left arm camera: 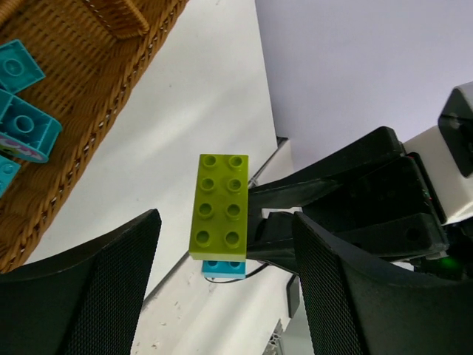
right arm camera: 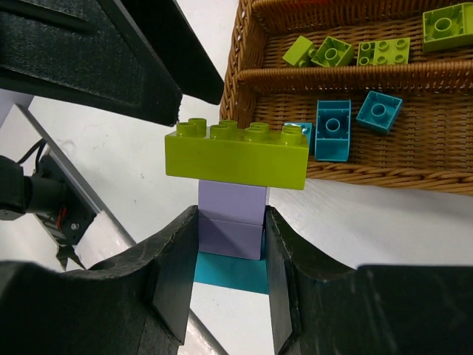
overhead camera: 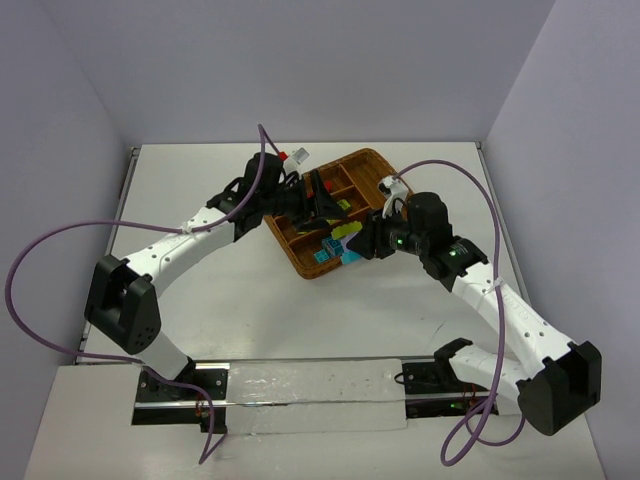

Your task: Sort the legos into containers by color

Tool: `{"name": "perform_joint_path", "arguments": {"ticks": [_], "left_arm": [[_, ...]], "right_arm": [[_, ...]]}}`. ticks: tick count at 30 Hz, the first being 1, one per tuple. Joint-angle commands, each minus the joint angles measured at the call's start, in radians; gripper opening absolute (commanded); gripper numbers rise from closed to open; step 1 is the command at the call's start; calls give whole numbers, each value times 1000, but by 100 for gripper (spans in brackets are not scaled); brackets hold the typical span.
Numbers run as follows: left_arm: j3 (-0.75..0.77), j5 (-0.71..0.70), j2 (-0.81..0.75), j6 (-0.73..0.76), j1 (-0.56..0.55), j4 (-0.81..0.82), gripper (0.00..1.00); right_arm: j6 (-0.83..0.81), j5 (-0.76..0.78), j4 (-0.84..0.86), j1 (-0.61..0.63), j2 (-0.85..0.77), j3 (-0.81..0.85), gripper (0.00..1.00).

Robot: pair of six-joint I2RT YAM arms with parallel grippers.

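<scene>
So the right gripper (right arm camera: 230,222) is clamped on a little lego stack, held up over the wicker tray's near edge, right by the wall of the slot that has the cyan bricks (right arm camera: 332,129) in it. The stack has a yellow-green 2x4 brick (right arm camera: 236,155) on top, a purple brick (right arm camera: 231,218) in the middle and a cyan brick (right arm camera: 233,272) at the bottom. The fingers squeeze the purple one from both sides, so that's the part actually gripped. The yellow-green brick sticks out past the purple one on both ends. The left gripper (left arm camera: 225,222) has its fingers spread, one on each side of the yellow-green brick, and from its wrist camera there's a visible gap on both sides, so it isn't pinching anything. In the overhead view both grippers meet at the tray's side nearest the arm bases, with the stack over that side's rim. The stack is well clear of the table. Inside the tray, the slot next to the stack holds a few loose cyan bricks. The next slot, past the woven divider, has several yellow-green bricks (right arm camera: 332,52), including one bigger piece at its far end. The rest of the tray is mostly hidden behind the arms from above.
</scene>
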Motion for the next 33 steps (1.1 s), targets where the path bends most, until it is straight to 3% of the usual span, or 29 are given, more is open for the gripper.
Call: {"name": "perform_joint_path", "arguments": {"ticks": [1,13,19,24,31,33], "left_arm": [[-14,57,0,-33,-3,86,78],[-50,115,7,-89,-7,180,75],[-39,108,11,-75,-13,165,68],[-3,36,27,-20,-26,50,71],[4,11,45,-3,-33,3,80],[-6,23,44,-9,-33,20,78]], "right_arm": [[-17,9,23,11,1,41,0],[-17,17,26,19,9,37,0],[-19,18,23,22,12,48,0],[-21,25,21,22,14,58,0],[-21,31,17,24,14,66,0],[-22,33,15,24,15,68,0]]}}
